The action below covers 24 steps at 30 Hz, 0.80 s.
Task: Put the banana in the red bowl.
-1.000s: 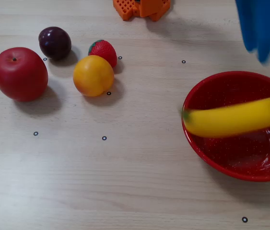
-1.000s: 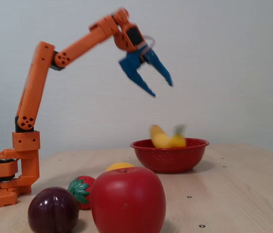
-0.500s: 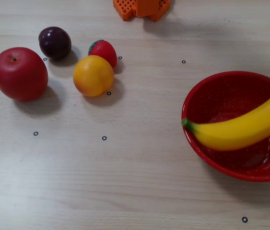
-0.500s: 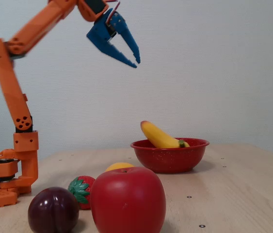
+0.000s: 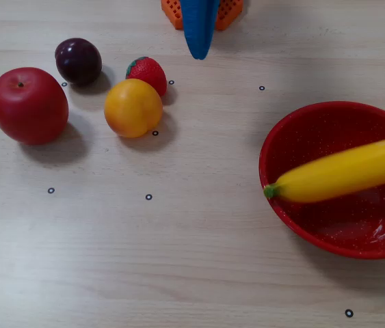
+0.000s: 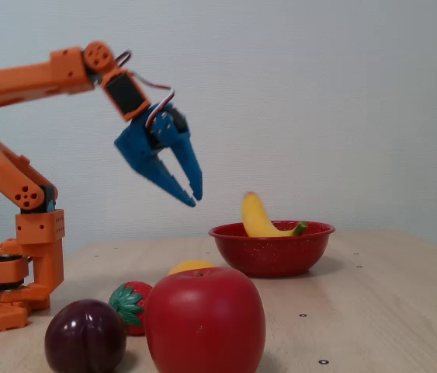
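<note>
The yellow banana lies across the red bowl at the right in a fixed view, its green stem tip over the bowl's left rim. From the side the banana leans inside the bowl with one end sticking up. My blue gripper hangs in the air left of the bowl, well apart from it, pointing down. Its fingers stand a little apart and hold nothing. From above the gripper shows at the top edge, above the table's far side.
A red apple, a dark plum, a strawberry and a round yellow-orange fruit are grouped at the left. The arm's orange base sits at the far edge. Small black ring marks dot the wooden table.
The arm has folded back and lowered toward its base, away from the bowl, and the fingers have narrowed. The banana dropped into the bowl and has shifted a little as it settles.
</note>
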{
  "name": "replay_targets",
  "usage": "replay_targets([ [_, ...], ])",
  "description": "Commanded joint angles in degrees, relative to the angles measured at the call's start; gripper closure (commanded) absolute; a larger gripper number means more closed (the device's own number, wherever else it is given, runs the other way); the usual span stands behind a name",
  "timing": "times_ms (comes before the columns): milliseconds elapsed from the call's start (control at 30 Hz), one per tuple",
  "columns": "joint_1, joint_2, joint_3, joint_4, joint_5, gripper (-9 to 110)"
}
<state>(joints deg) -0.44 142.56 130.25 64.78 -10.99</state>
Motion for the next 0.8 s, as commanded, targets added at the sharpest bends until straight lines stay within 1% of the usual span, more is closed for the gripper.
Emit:
replay_targets([
  [0, -1.0, 8.4, 5.4, -3.8, 1.8, 101],
  [133, -0.4, 17.1, 15.9, -4.7, 1.8, 101],
  [267, -1.5, 26.1, 26.5, -8.2, 1.8, 101],
  [367, -1.7, 32.5, 32.2, -8.3, 1.7, 101],
  [667, -2.1, 46.7, 43.7, -8.2, -1.4, 101],
  [767, -2.0, 47.1, 44.1, -8.2, -2.4, 101],
])
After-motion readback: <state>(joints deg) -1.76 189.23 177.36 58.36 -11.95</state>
